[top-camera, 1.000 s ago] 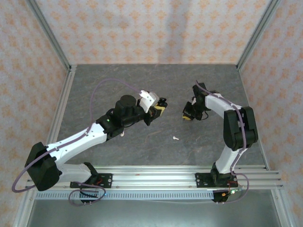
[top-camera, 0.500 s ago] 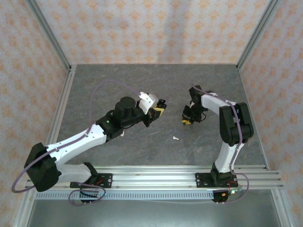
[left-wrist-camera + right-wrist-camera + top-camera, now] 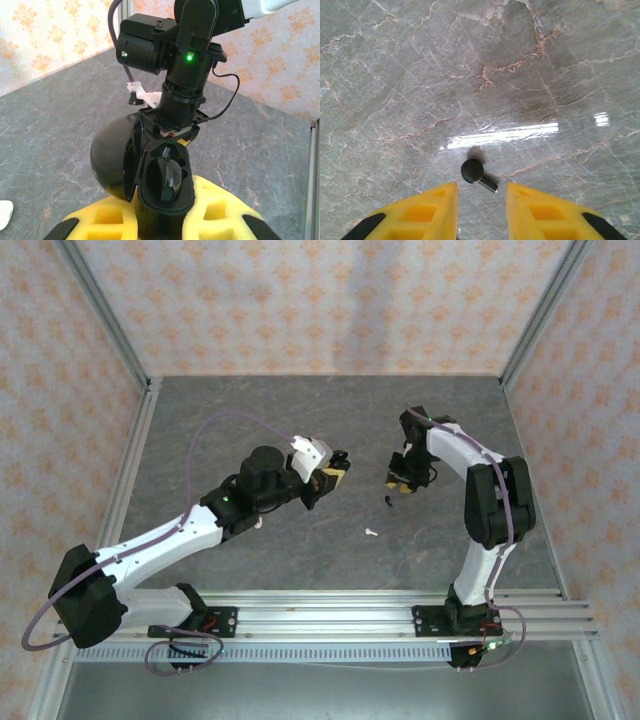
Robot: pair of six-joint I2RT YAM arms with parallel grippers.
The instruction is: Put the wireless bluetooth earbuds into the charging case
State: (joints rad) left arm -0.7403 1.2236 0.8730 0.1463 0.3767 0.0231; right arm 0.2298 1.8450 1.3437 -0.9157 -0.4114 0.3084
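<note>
Right gripper (image 3: 481,188) spread, small black round-headed earbud (image 3: 473,171) lying on grey tabletop (image 3: 420,75) just ahead of it; left gripper (image 3: 162,202) pinching open black charging case (image 3: 167,165).

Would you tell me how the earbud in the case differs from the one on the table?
The cased earbud sits in a socket of the open case; the other earbud lies loose on the table. The left gripper carries the cased earbud; the other earbud lies by the open right gripper. Both are black.
</note>
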